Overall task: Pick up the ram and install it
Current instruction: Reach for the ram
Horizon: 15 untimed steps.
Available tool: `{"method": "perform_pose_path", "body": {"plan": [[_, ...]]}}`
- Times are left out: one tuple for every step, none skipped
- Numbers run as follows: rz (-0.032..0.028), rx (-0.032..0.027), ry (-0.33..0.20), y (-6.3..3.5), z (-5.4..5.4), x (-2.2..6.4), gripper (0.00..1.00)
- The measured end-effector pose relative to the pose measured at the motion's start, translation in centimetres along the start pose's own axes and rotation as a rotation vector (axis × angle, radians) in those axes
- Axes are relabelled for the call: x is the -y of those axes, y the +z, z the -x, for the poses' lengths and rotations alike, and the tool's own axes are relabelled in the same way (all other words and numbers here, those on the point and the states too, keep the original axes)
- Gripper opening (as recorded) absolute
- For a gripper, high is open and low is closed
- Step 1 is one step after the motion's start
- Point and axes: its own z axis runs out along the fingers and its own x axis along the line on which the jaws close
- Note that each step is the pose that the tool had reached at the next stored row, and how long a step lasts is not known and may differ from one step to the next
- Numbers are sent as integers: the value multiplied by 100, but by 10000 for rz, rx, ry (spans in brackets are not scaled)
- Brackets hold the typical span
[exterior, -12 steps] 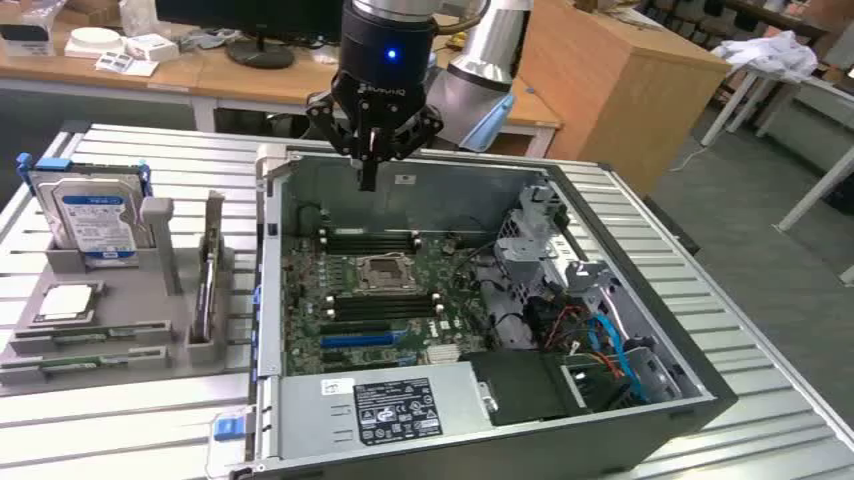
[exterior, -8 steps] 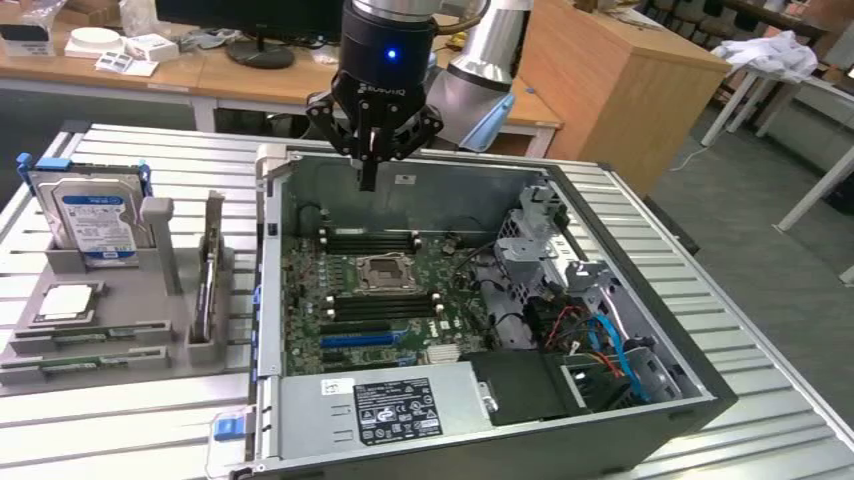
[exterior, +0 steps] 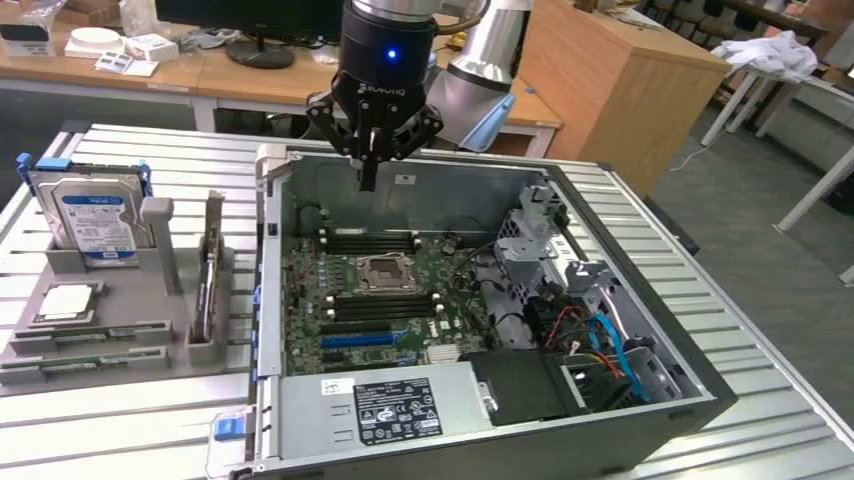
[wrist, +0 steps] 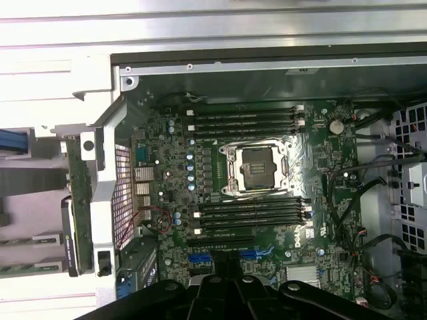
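Two ram sticks (exterior: 100, 336) lie flat on the front steps of a grey rack (exterior: 160, 225) at the exterior view's left, and they show again in the wrist view (wrist: 30, 240). A longer green board (exterior: 210, 270) stands on edge in the rack beside the case. My gripper (exterior: 367, 183) hangs over the back wall of the open computer case (exterior: 274, 300), shut with nothing in it, far from the rack. Its dark fingers (wrist: 223, 290) point down at the motherboard (wrist: 313, 167). The black memory slots (wrist: 247, 120) on both sides of the processor socket (wrist: 257, 167) hold nothing.
On the rack stand a silver hard drive with a blue label (exterior: 96, 220) and a square processor chip (exterior: 67, 300). Inside the case are a power supply (exterior: 400, 405), a drive cage (exterior: 541, 240) and loose cables (exterior: 601, 335). A wooden desk (exterior: 267, 75) stands behind.
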Motion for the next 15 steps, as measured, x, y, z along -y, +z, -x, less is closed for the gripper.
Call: {"method": "perform_pose_path", "body": {"plan": [[1,2,0,1,-3,0,11],[2,3,1,1,-11,1,11],[1,1,0,0,-23,2,11],[0,0,0,-1,-38,3,11],[0,1,0,-1,-57,4,11],[1,1,0,-2,-77,6,11],[1,1,1,-2,-96,7,11],[0,1,0,-3,-116,9,11],[0,0,0,-4,-139,10,11],[0,1,-1,-4,-161,12,11],[0,1,-1,-5,-183,14,11],[0,0,0,-5,-205,15,11],[0,0,1,-6,-225,17,11],[0,1,1,-6,-246,18,11],[0,1,0,-7,-266,20,11]]}}
